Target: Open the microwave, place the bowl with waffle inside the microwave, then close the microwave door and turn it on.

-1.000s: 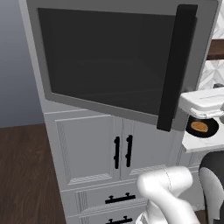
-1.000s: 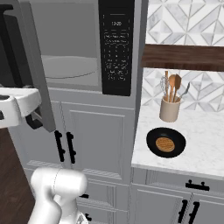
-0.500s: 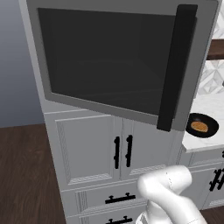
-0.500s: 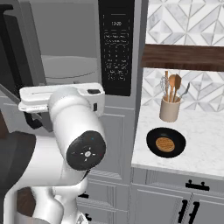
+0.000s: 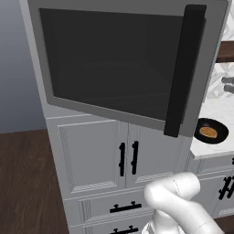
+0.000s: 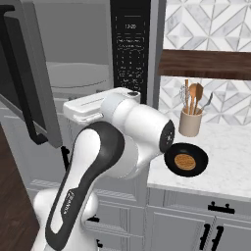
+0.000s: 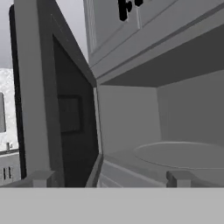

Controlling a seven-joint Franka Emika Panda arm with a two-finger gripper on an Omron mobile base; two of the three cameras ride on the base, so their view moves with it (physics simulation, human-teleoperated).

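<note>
The microwave (image 6: 78, 73) stands open, its grey cavity and round turntable plate (image 7: 183, 155) showing, with the black button panel (image 6: 130, 49) to the right. The microwave door (image 5: 114, 64) is swung wide out, its long black bar handle (image 5: 185, 68) at the free edge. In the hand view its dark inner window (image 7: 72, 122) is at the left. My gripper (image 7: 111, 179) is open and holds nothing, facing into the cavity from just outside it. The bowl with waffle (image 6: 185, 160) sits on the white counter (image 6: 230, 162), right of the microwave and apart from the gripper.
A beige holder of wooden utensils (image 6: 191, 120) stands behind the bowl on the counter. Grey cabinet doors with short black handles (image 5: 128, 157) are below the microwave. My bent arm (image 6: 122, 142) stands in front of the cabinet, between cavity and bowl.
The arm has swung away from the door's handle side and folded toward the right. The hand now sits in front of the cavity. Door and bowl have not moved.
</note>
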